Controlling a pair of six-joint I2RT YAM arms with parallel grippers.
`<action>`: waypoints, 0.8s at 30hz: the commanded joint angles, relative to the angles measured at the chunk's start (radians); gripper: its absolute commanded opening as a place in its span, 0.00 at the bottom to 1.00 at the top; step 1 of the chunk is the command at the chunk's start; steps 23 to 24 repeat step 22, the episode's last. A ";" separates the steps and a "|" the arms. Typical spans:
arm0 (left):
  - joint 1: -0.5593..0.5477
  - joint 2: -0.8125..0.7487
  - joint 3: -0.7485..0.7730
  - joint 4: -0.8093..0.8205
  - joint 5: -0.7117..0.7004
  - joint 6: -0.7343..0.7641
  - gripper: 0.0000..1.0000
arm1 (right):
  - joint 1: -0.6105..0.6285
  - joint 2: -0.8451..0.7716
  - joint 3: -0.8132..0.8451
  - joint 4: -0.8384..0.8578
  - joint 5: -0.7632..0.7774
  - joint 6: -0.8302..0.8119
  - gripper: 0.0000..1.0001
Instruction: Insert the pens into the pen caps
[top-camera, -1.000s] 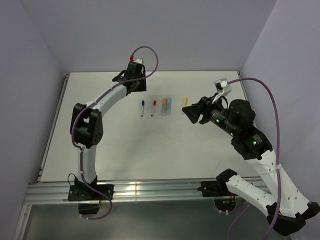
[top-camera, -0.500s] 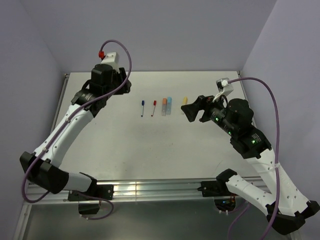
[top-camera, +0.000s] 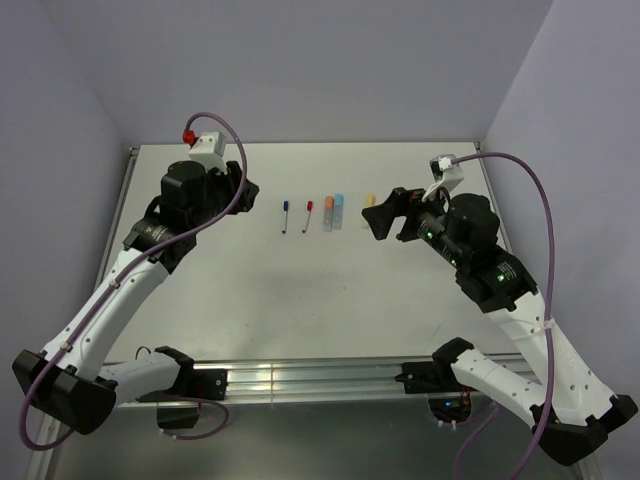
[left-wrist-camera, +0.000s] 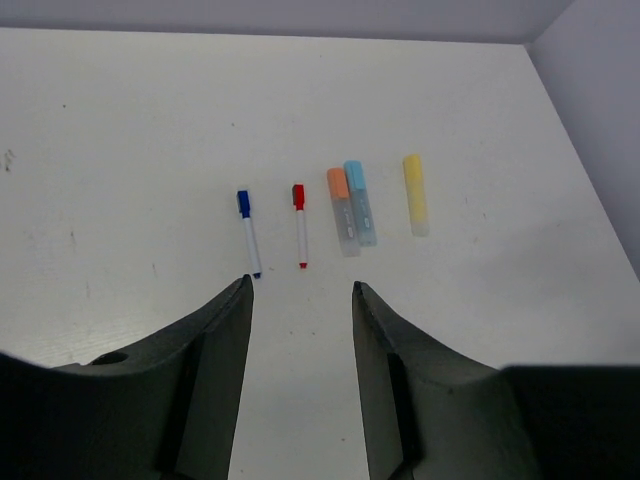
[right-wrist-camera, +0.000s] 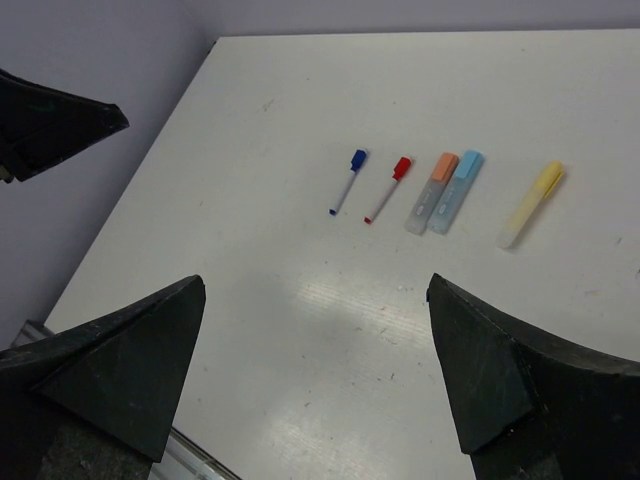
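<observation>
Several pens lie in a row at the far middle of the white table (top-camera: 300, 290), each with a cap on one end. From the left: a thin white pen with a dark blue cap (top-camera: 285, 216) (left-wrist-camera: 248, 232) (right-wrist-camera: 347, 181), a thin white pen with a red cap (top-camera: 307, 215) (left-wrist-camera: 300, 224) (right-wrist-camera: 388, 188), a stubby orange-capped pen (top-camera: 328, 212) (left-wrist-camera: 343, 211) touching a stubby light-blue-capped pen (top-camera: 338, 211) (left-wrist-camera: 360, 202), and a yellow pen (top-camera: 368, 205) (left-wrist-camera: 415, 194) (right-wrist-camera: 531, 204). My left gripper (top-camera: 243, 183) (left-wrist-camera: 301, 284) is open and empty, left of the row. My right gripper (top-camera: 383, 217) (right-wrist-camera: 316, 285) is open and empty, right of the yellow pen.
Pale purple walls close the table at the back and on both sides. A metal rail (top-camera: 300, 378) runs along the near edge, with both arm bases on it. The left gripper's fingers (right-wrist-camera: 60, 125) show at the left edge of the right wrist view.
My left arm has swung left and pulled back from the far middle; its gripper now sits higher and left of the pens. The right gripper has hardly moved. The pens have not moved.
</observation>
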 joint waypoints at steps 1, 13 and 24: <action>-0.005 -0.018 -0.004 0.069 0.035 0.009 0.49 | -0.006 -0.011 -0.009 0.040 0.019 -0.013 1.00; -0.005 -0.026 -0.009 0.072 0.047 0.012 0.50 | -0.006 -0.016 -0.020 0.048 0.019 -0.022 1.00; -0.005 -0.024 -0.010 0.069 0.049 0.012 0.50 | -0.006 -0.034 -0.031 0.054 0.010 -0.027 1.00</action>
